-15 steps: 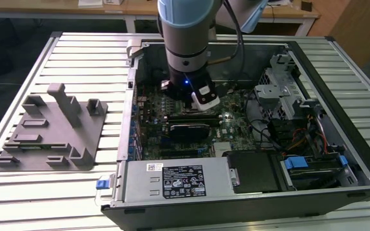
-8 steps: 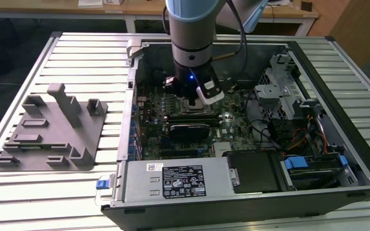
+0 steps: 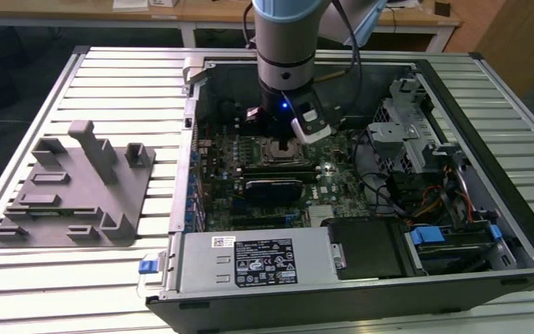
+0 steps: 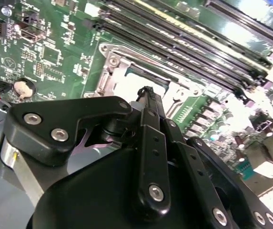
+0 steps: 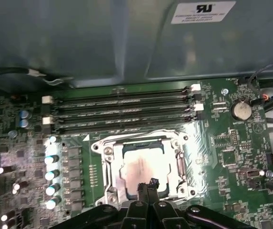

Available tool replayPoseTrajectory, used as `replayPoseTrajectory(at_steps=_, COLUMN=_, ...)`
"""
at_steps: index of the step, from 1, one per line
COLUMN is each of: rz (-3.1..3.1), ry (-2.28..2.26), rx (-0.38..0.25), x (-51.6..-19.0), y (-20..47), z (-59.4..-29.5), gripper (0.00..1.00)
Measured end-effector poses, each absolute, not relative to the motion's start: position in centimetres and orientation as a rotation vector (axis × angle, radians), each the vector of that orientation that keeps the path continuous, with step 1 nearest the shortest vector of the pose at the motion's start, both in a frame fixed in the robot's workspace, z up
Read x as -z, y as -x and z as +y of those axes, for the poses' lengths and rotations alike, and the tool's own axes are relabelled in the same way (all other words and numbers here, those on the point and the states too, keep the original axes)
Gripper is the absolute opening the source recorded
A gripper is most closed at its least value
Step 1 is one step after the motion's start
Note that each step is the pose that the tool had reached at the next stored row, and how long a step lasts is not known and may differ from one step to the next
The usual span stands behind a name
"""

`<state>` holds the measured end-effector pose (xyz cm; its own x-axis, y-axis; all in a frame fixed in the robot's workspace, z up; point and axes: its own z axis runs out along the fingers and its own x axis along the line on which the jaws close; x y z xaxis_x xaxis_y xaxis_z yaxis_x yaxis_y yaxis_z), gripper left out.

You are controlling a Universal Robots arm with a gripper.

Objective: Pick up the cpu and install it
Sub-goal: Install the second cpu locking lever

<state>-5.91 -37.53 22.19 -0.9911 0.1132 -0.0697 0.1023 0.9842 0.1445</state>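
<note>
The fingers [image 5: 147, 187] are drawn together into a narrow black tip, with no gap visible between them and nothing seen clamped in them. In the first wrist view the tip stands over the near edge of the cpu [image 5: 143, 167]; whether it touches the chip cannot be told. The cpu, a flat square with a silvery top, lies seated inside the socket frame [image 5: 108, 168] on the motherboard [image 5: 231, 152]. In the second wrist view the same closed fingers [image 4: 148, 95] project from the black gripper body [image 4: 126, 181] toward the socket frame [image 4: 112, 71], where a corner of the cpu [image 4: 129, 83] shows beside the tip.

Four parallel memory slots [image 5: 122, 112] run just beyond the socket, and a row of cylindrical capacitors [image 5: 51, 174] stands to one side of it. A round coin cell [image 5: 241, 110] sits on the board near the slots' far end.

In the exterior view the arm [image 3: 286, 42] descends vertically into an open computer case [image 3: 489, 229] lying on a slatted counter [image 3: 109, 83]. A power supply [image 3: 258, 261] occupies the case's near side. A grey plastic fixture [image 3: 77, 188] rests on the counter at the exterior view's left, well apart from the case.
</note>
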Motion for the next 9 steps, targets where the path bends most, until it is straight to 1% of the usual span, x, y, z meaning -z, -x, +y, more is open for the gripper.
replayPoseTrajectory(at_steps=3, rz=3.055, ry=-0.166, rx=-0.199, x=-22.19, y=5.54, z=-37.13, gripper=0.11)
replayPoseTrajectory(at_steps=9, rz=3.056, ry=-0.166, rx=-0.195, x=-22.42, y=5.47, z=-36.86, gripper=0.11)
